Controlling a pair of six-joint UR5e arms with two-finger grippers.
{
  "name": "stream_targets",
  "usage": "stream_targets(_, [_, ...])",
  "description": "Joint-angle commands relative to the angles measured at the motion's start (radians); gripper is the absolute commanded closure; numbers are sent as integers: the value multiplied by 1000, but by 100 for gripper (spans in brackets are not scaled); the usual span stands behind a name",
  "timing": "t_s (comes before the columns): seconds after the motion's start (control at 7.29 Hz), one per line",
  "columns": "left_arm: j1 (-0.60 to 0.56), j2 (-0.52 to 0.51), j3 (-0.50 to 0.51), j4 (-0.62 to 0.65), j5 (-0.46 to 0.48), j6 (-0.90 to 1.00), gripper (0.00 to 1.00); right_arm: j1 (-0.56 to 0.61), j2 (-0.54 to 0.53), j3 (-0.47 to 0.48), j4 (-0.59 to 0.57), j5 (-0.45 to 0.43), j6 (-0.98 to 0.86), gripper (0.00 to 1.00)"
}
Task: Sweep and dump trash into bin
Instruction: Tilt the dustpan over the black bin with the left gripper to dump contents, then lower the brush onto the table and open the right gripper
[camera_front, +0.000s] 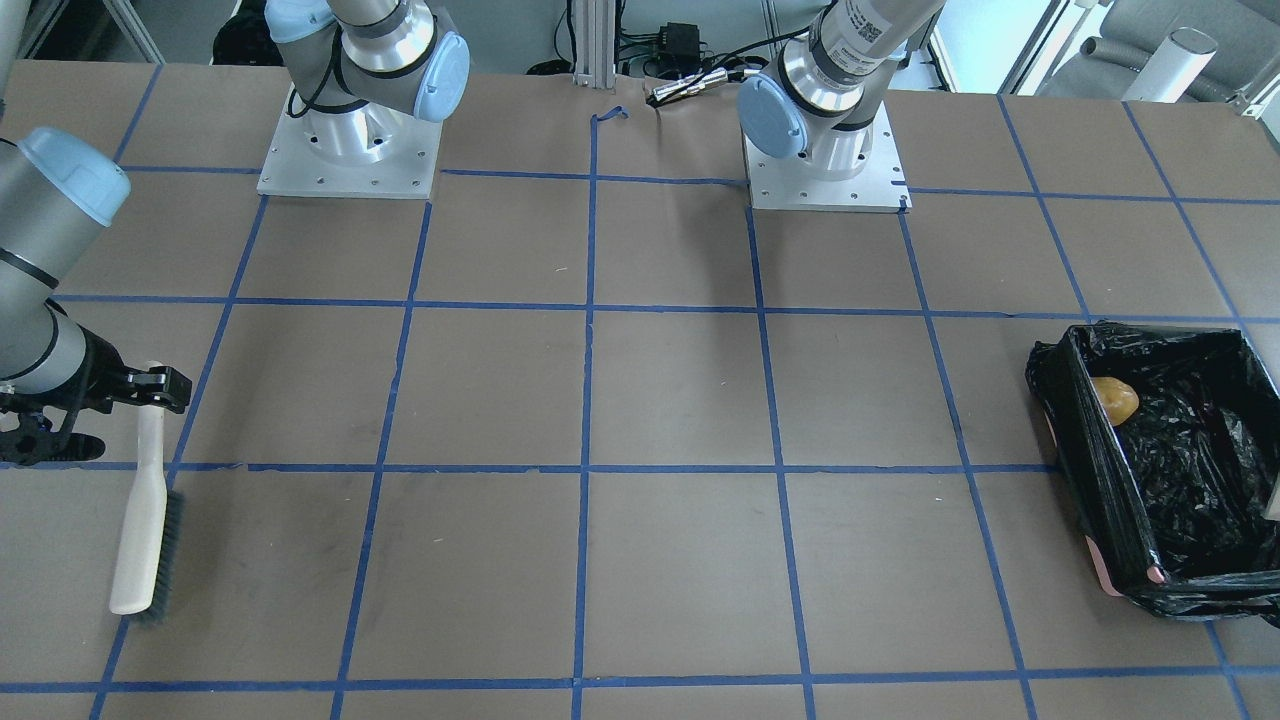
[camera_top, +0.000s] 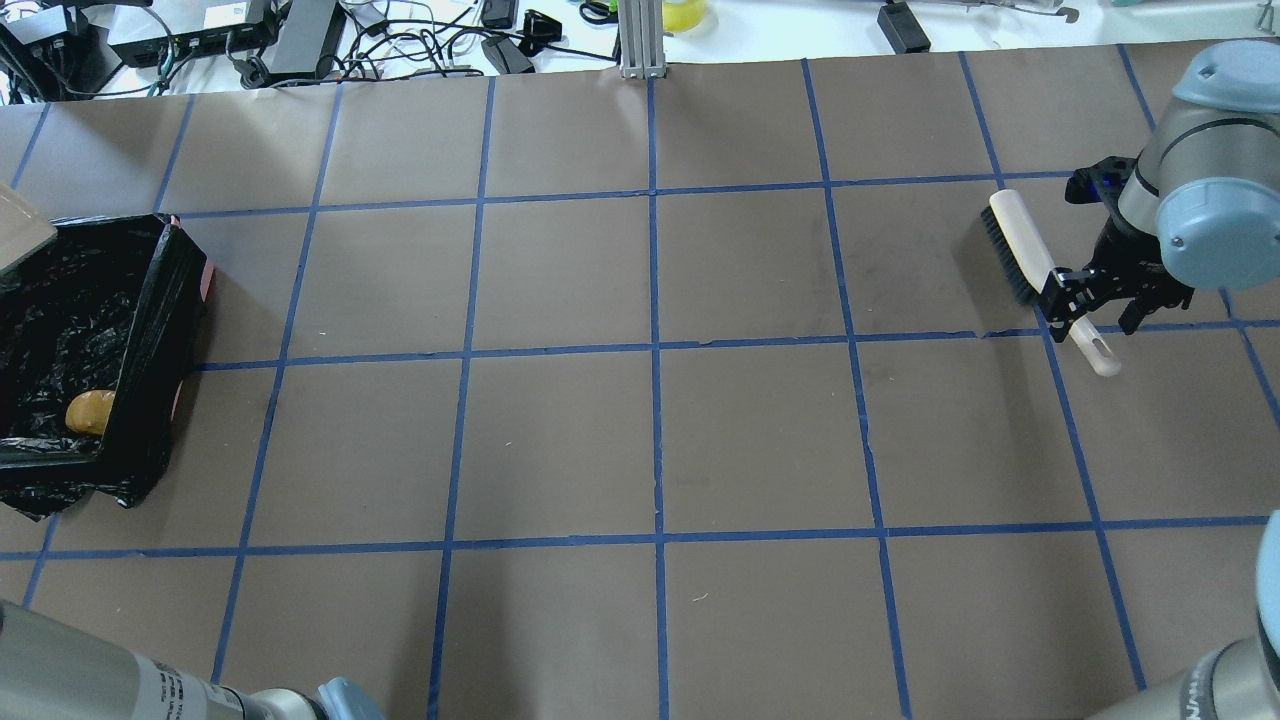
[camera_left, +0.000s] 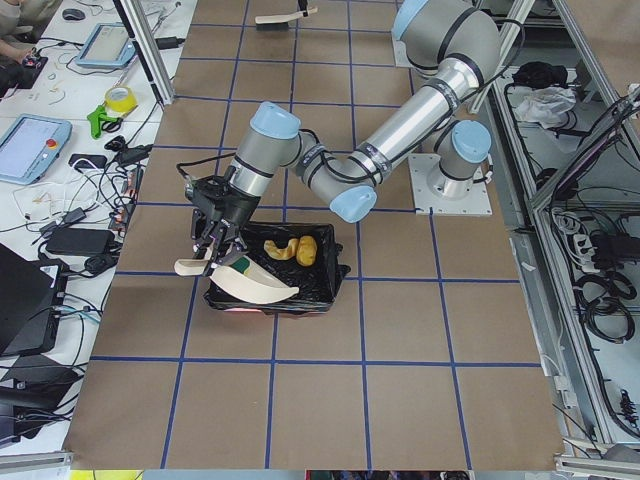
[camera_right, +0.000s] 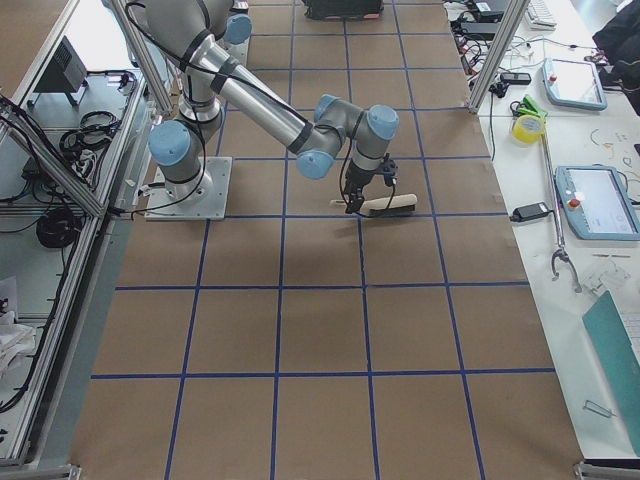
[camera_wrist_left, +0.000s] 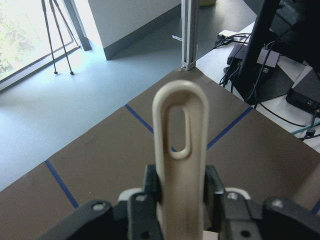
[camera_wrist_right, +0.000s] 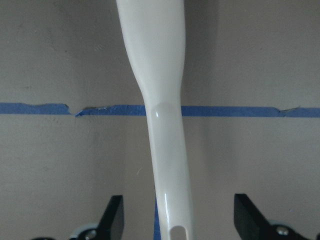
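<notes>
1. Tabletop (camera_top: 650, 440), middle squares: an open run between my two ends, passable to either claw.
2. Bin (camera_top: 150, 310), my left end: raised walls. The mouth is partly covered by the dustpan (camera_left: 255, 287) clamped in my left claw (camera_left: 213, 243); the side toward my bases is uncovered.
3. Brush (camera_top: 1015, 245), my right end: flat on the tabletop. Its handle lies inside my right claw (camera_top: 1095, 303), fingers spread, gaps both sides.
4. Arm bases (camera_front: 350, 150): fixed blocks at my edge.

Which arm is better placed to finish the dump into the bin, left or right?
Left. The left gripper is shut on the dustpan, tilted over the bin. The right gripper stands open around the brush at the table's other end.
</notes>
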Motion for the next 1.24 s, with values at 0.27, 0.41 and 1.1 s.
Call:
stream_targets(0.27, [-76,14,-88,280,23,137,100,25,-133,-271,349,29,1,2])
stream_targets(0.41, [-80,28,-106,283,24,144,100,46,-165,-325,437,31,13,1])
stream_targets(1.1, [-105,49,-138,349,38,232,100,380,-296,-353,585,71,400,0])
